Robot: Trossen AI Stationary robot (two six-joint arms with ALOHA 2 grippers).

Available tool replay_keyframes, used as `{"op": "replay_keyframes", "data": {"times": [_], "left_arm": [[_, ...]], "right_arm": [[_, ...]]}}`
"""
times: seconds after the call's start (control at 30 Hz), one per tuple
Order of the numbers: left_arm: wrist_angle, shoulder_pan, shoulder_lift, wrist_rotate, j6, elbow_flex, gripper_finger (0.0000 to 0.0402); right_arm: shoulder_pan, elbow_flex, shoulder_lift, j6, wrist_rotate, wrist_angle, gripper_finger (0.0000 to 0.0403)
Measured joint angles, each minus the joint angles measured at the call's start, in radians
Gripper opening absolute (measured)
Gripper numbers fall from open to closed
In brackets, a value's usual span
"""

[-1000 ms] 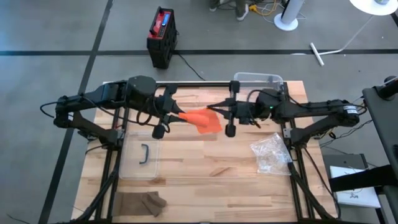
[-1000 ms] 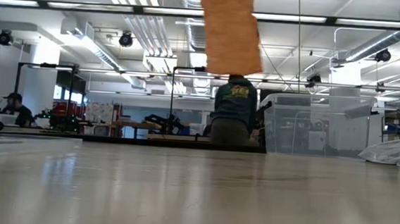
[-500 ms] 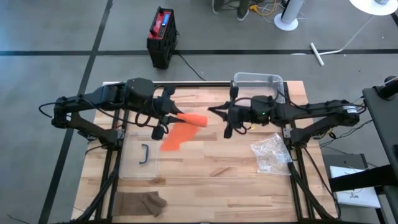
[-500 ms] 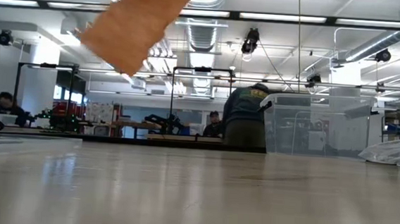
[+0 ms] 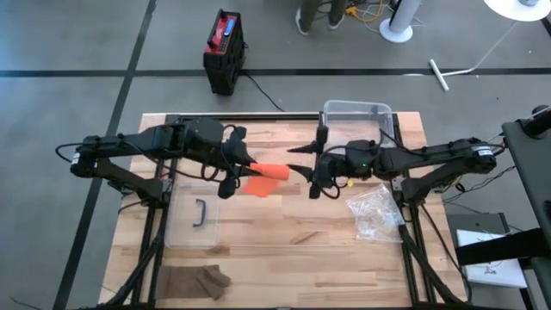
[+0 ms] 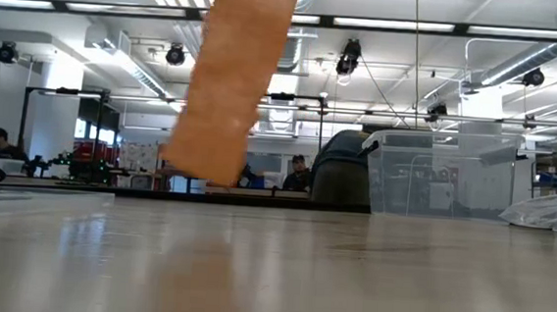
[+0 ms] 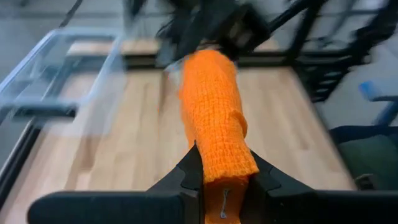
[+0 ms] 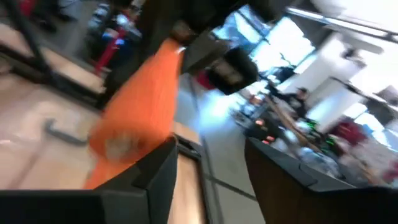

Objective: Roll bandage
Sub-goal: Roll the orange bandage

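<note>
— Where's the bandage [image 5: 263, 176]?

— Up off the table; an orange, coarse-knit strip, partly rolled into a tube at one end, and that end is pinched between the fingers of the left gripper [image 5: 242, 161]; in the left wrist view the two dark pads are closed tight on the weave [image 7: 214, 134]; the loose tail hangs below the gripper and dangles above the wooden table [image 5: 284, 237] in the low view [image 6: 231, 79].

— And the other arm?

— The right gripper [image 5: 306, 170] sits just past the free end of the roll, facing the left one; its fingers stand spread apart with nothing between them; in its own view the orange strip [image 8: 135, 99] lies beyond the open fingers, not touched.

— Containers?

— A clear plastic bin [image 5: 357, 112] behind the right gripper, at the table's far edge; I can't tell what's in it; a flat clear lid with a dark handle [image 5: 195, 213] lies on the near side of the left gripper; a crumpled clear plastic bag [image 5: 374, 212] near the right arm; a brown cloth [image 5: 195, 280] at the near edge, well apart.
</note>
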Motion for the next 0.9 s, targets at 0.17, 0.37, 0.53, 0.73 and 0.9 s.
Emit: {"op": "replay_keyframes", "data": {"times": [0.17, 0.37, 0.53, 0.73, 0.9], "left_arm": [[0.004, 0.000, -0.001, -0.145, -0.033, -0.091, 0.0043], [0.200, 0.000, -0.001, -0.191, -0.031, -0.227, 0.0043], [0.295, -0.015, -0.001, -0.194, -0.018, -0.287, 0.0043], [0.278, -0.100, -0.007, -0.253, 0.048, -0.296, 0.0043], [0.285, -0.174, -0.035, -0.359, 0.078, -0.296, 0.0042]], "right_arm": [[0.027, 0.032, -0.017, 0.158, 0.027, 0.010, 0.0196], [0.004, 0.057, 0.095, 0.402, -0.132, 0.000, 0.0182], [-0.013, 0.121, 0.226, 0.477, -0.107, -0.107, 0.0160], [-0.030, 0.244, 0.275, 0.547, -0.062, -0.393, 0.0122], [-0.029, 0.262, 0.251, 0.562, -0.078, -0.482, 0.0067]]}}
